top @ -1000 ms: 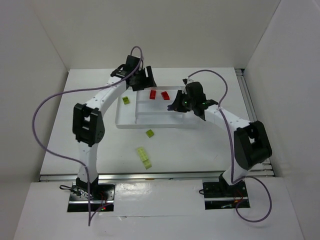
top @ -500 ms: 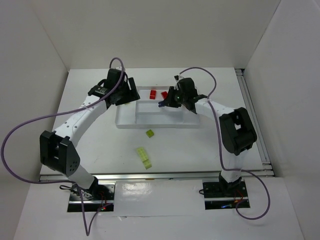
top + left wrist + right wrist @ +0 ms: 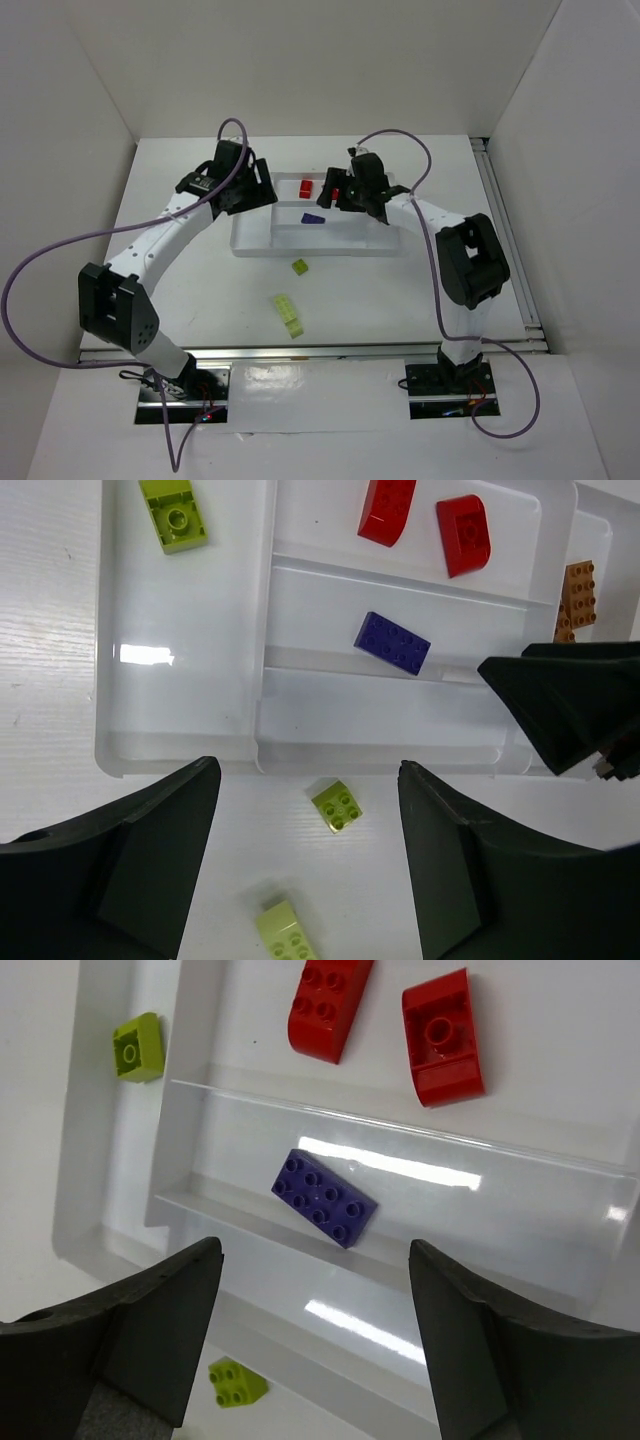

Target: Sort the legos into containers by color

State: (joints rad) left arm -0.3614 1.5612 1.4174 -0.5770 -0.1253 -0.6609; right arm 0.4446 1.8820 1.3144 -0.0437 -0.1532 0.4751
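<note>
The white tray (image 3: pixel 300 252) holds the containers. A dark purple brick (image 3: pixel 313 217) lies loose in the middle long compartment (image 3: pixel 560 1200), below my open right gripper (image 3: pixel 317 1250), which holds nothing. Two red bricks (image 3: pixel 329 1005) (image 3: pixel 443 1038) lie in the far compartment. One yellow-green brick (image 3: pixel 175 515) rests in the left compartment, and orange bricks (image 3: pixel 577 595) sit at the right end. My left gripper (image 3: pixel 307 780) hangs open and empty over the tray's far-left corner. A small yellow-green brick (image 3: pixel 300 266) and a longer one (image 3: pixel 289 314) lie on the table in front of the tray.
The right gripper's black fingers (image 3: pixel 560 705) reach into the left wrist view over the tray's right part. Purple cables loop from both arms. White walls close the table on three sides, and a rail runs along the right edge (image 3: pixel 500 230).
My right gripper was shut on the purple brick; it has opened and the brick now lies in the middle compartment. The left arm swung left earlier and has barely moved since.
</note>
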